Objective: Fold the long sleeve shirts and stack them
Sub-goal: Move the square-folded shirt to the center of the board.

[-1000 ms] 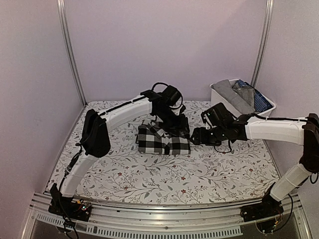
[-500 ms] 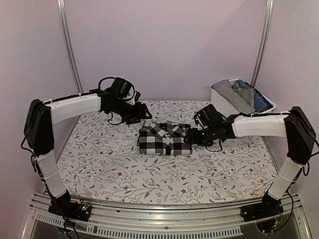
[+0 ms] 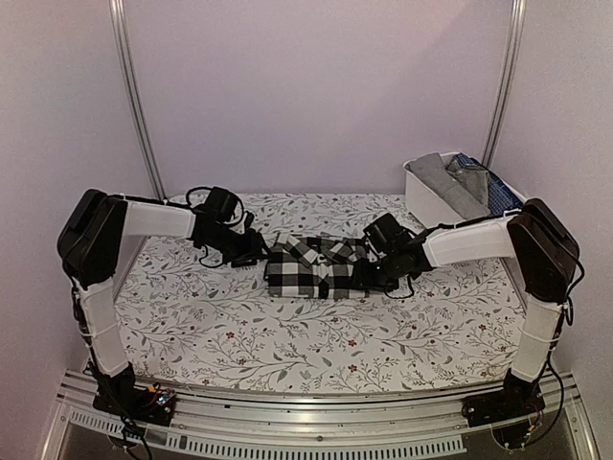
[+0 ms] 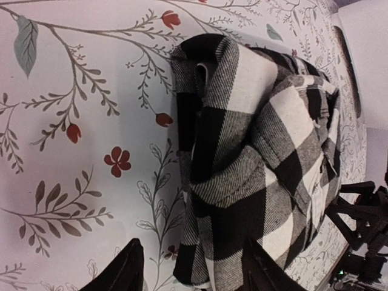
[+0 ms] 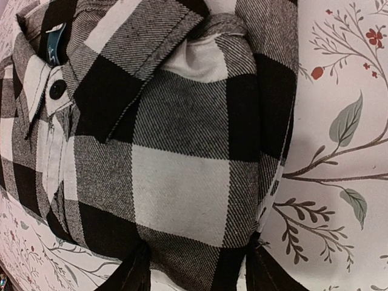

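Judged as the close of the fold on the checked shirt point(image 3: 311, 273): squaring or lifting of the finished bundle, ahead of stacking. Found at the middle of the table point(image 3: 287, 335), between the two grippers.

Left gripper point(image 3: 257, 254) at the shirt's left edge, low over the table. From its wrist view point(image 4: 193, 270): jaws part open, astride the edge of the shirt point(image 4: 254, 151), with one finger point(image 4: 127, 270) over bare table and clear of the cloth, the other point(image 4: 267, 273) over the cloth. Not clamped.

Right gripper point(image 3: 372, 276) at the shirt's right edge. From its wrist view point(image 5: 197, 267): jaws at a middling width, with a thick fold of shirt point(image 5: 182, 151) filling the space between. Cannot tell whether pinched or merely straddled.

Next move, as judged: calls for both jaws to close on all layers at once, level with each other; otherwise risks a sagging middle or a fold coming loose.

Condition of shirt: black-and-white large check, soft woven cloth, folded into a compact oblong several layers thick. Collar and a dark button uppermost in the right wrist view. Left edge rolled and slightly uneven, layers showing. Likely to slump if held by one edge only.

Remaining work: grey garment point(image 3: 450, 177) and blue garment point(image 3: 498, 192) in the white bin point(image 3: 421, 201) at right rear, unfolded by the look of them.
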Robot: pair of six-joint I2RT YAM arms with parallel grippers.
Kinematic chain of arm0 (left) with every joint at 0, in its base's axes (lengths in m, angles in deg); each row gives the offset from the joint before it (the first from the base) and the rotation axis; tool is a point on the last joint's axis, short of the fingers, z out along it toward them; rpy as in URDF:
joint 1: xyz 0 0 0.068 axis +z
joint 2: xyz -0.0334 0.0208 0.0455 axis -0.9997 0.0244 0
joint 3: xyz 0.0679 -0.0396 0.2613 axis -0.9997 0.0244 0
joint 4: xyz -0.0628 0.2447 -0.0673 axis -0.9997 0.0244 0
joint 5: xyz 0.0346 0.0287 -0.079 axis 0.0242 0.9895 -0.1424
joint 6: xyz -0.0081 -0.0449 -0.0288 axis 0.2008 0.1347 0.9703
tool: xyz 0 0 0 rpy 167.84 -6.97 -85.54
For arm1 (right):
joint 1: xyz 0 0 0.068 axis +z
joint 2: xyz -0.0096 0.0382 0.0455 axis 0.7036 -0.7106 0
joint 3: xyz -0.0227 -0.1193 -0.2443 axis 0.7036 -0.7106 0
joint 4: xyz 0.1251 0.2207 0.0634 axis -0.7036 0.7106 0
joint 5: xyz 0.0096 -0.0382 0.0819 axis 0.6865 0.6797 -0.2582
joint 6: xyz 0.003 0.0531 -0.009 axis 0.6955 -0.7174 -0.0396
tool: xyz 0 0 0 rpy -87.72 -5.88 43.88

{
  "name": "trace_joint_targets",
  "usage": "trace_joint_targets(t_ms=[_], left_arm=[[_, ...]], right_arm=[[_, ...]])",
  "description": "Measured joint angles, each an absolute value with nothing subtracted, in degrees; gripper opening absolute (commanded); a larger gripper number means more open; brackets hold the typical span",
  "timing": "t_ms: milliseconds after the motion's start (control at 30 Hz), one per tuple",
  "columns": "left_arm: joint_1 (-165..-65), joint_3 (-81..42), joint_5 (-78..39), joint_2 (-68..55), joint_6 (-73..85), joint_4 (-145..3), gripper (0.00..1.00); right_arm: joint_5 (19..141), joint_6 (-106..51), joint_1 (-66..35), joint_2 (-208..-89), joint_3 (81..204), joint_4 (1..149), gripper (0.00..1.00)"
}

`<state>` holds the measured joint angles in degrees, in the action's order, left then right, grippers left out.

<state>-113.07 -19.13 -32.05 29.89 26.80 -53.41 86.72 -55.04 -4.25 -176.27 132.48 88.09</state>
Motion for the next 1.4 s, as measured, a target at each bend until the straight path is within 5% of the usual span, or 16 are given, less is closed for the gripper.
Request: trace_joint_targets(t_ms=[267,400,600,767,833,900,933,1133,1400], left_arm=[[-114.8,-19.9,-35.2,35.5,28.9,-58.4,0.21],[-117.6,-19.9,-36.3,35.7,30.2,-59.7,0.06],[-123.8,-18.7,-36.7,35.3,33.2,-61.0,0.01],[-130.5,-16.3,-36.6,33.8,36.2,-61.2,0.09],[-133.3,-15.8,-36.5,33.3,37.4,-61.2,0.14],[-135.7,-15.2,-36.5,32.7,38.5,-61.2,0.27],[-136.5,-14.9,-36.4,32.3,39.0,-61.3,0.37],[-138.2,-12.1,-34.6,26.7,40.6,-60.2,0.59],[-134.9,-7.9,-28.9,14.3,40.6,-57.5,0.60]], right_arm=[[86.0,-56.0,-4.2,-177.3,131.4,86.5,0.18],[86.1,-56.7,-4.2,-175.8,128.0,84.9,0.16],[87.6,-60.2,-2.6,-164.6,115.4,85.6,0.24],[90.4,-65.7,2.6,-153.6,106.9,91.1,0.61],[91.7,-68.4,4.3,-150.1,105.9,94.1,0.83],[93.5,-70.5,5.4,-146.6,105.9,97.1,0.98],[94.7,-71.2,5.7,-144.7,106.3,98.8,0.99],[99.6,-71.6,5.7,-140.0,115.0,103.9,0.99],[96.9,-65.3,7.6,-153.1,129.9,97.5,0.95]])
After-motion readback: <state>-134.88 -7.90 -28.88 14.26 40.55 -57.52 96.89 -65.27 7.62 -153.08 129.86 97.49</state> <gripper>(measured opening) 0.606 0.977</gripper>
